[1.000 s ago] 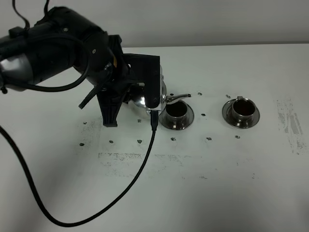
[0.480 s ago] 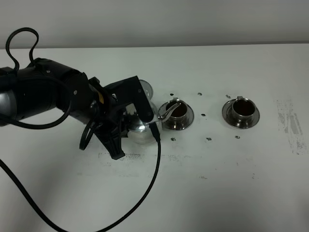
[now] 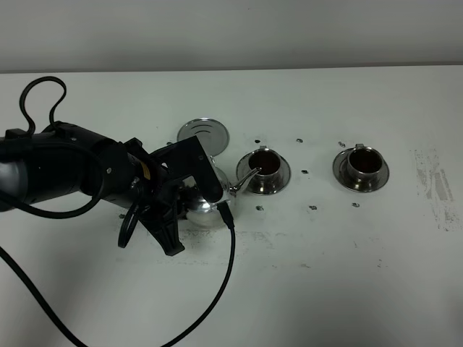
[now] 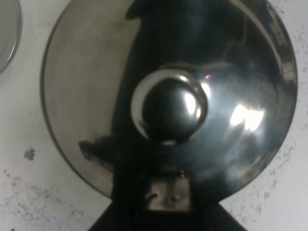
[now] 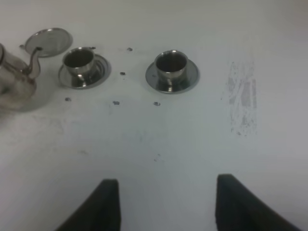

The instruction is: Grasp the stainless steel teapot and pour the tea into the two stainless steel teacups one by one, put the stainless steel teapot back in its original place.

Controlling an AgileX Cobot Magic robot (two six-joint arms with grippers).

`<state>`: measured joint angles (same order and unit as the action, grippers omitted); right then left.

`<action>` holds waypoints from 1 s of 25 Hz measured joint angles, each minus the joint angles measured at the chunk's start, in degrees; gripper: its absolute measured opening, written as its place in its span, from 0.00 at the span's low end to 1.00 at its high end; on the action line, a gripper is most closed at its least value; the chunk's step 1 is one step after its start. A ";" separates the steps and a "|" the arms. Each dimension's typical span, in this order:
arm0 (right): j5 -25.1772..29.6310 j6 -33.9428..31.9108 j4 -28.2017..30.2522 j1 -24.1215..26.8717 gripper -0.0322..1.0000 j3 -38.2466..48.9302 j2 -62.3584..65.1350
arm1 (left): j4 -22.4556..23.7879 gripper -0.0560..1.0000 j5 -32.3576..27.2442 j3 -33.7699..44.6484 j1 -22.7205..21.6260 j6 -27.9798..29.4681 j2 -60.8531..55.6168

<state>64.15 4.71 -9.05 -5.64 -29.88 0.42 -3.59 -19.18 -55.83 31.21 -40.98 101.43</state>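
The stainless steel teapot (image 3: pixel 208 196) is held by its handle side in my left gripper (image 3: pixel 187 194), left of the two teacups. Its spout (image 3: pixel 243 180) reaches to the rim of the left teacup (image 3: pixel 265 168). The left wrist view looks straight down on its lid and knob (image 4: pixel 168 107); the fingers do not show apart there. The right teacup (image 3: pixel 363 165) stands further right. Both cups sit on saucers and hold dark reddish-brown tea. My right gripper (image 5: pixel 166 204) is open and empty, high over the near table, and sees the teapot (image 5: pixel 14 77) and both cups (image 5: pixel 79 60) (image 5: pixel 171 65).
A flat round steel plate (image 3: pixel 204 134) lies bare behind the teapot; it also shows in the right wrist view (image 5: pixel 48 41). A black cable (image 3: pixel 217 289) trails from the left arm across the front of the table. Small dark marks dot the white tabletop.
My left arm came down and toward the front with the teapot, uncovering the round steel plate. The spout dropped from above the left cup to its rim.
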 joint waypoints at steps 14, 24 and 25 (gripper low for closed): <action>0.00 0.00 0.00 0.00 0.45 0.00 0.00 | 1.07 0.24 -8.34 -8.53 -1.21 8.67 -0.14; 0.00 0.00 -0.05 0.00 0.45 0.00 0.00 | 3.27 0.24 -19.06 -30.13 -7.03 22.72 9.29; 0.00 0.00 -0.05 0.00 0.45 0.00 0.00 | 3.27 0.24 -20.84 -32.76 -7.13 23.40 11.16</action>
<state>64.15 4.71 -9.11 -5.64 -29.88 0.42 -0.32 -40.02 -88.59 24.08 -17.58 112.59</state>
